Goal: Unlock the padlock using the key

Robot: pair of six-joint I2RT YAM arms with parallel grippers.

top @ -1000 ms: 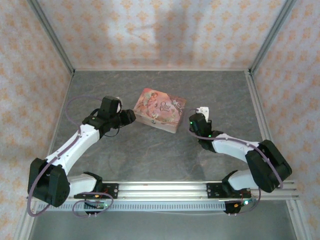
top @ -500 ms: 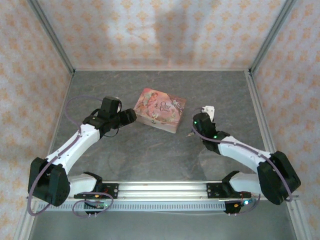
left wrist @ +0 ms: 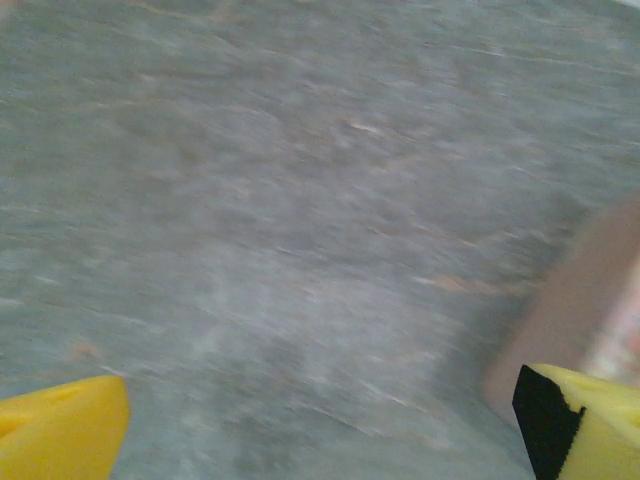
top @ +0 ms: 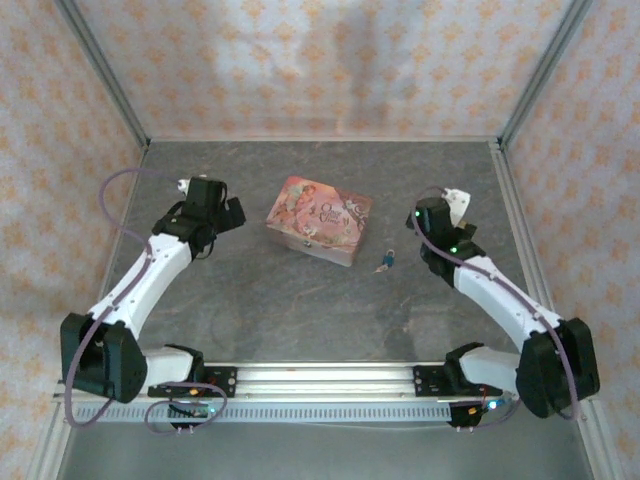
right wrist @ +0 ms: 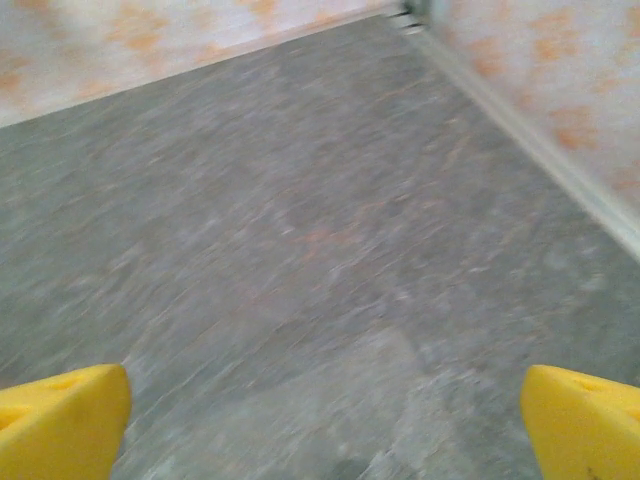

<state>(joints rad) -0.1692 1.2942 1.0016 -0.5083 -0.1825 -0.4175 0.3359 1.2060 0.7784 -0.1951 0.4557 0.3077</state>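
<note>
Right gripper (right wrist: 320, 420) gapes wide; tiny padlock (top: 388, 259), key (top: 381, 268) perhaps attached, barely resolves.

You've got a matt grey stone-look table (top: 300, 320), printed pink tin (top: 320, 218), matt yellow pads (right wrist: 60, 420), bare alu rail (top: 330, 375).

padlock (top: 387, 261) too small, shackle state unreadable. Both wrist cams blurred; left tool (left wrist: 320, 435) & right tool (right wrist: 325, 425) fingers cropped at btm edge.
</note>
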